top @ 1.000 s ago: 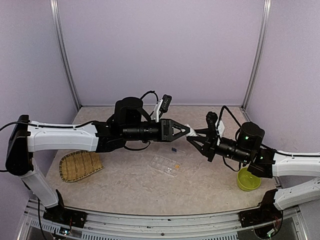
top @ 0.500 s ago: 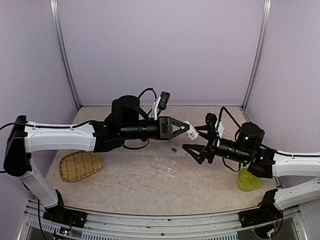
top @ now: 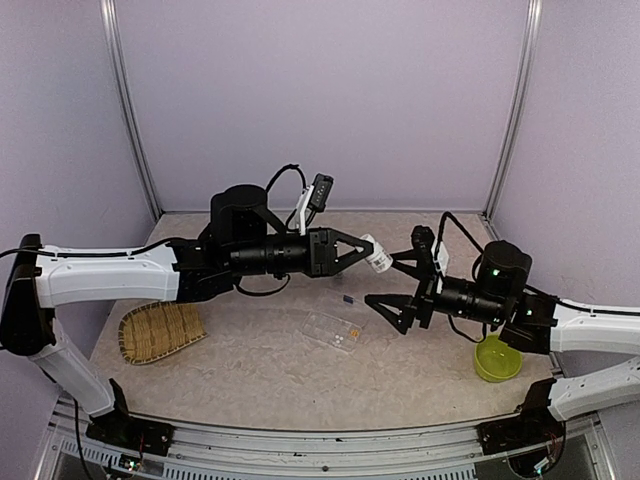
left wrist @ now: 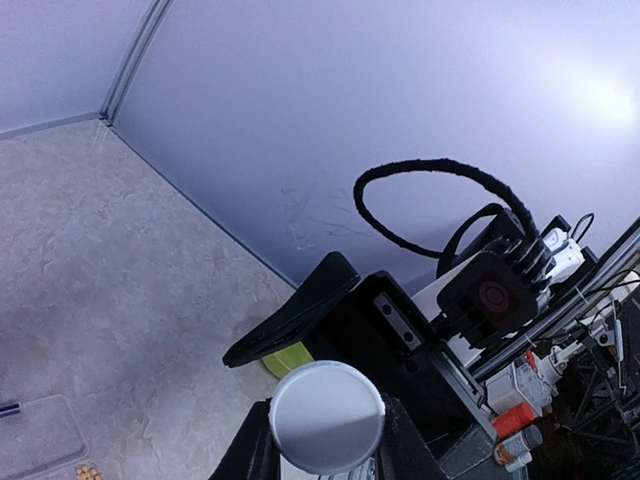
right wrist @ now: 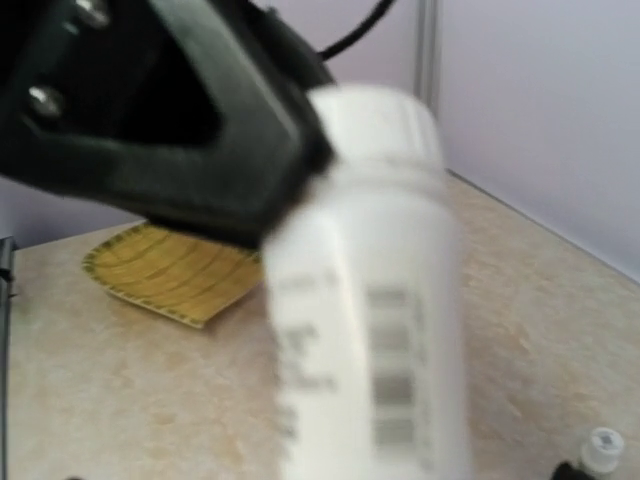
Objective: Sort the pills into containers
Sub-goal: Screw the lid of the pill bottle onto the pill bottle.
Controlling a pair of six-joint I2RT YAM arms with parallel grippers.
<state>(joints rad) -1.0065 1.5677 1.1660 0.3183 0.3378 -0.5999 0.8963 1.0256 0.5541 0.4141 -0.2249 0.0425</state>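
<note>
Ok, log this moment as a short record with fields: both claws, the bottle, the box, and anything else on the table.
left claw: shut on white bottle, held above the table
right claw: open, empty, facing the bottle
compartment box: flat on the table below the claws
orange pills: in one compartment of the box
green bowl: table's right side
bamboo tray: table's left side

White arms (top: 100, 275), black joints, looped cables (left wrist: 430, 166).
</note>
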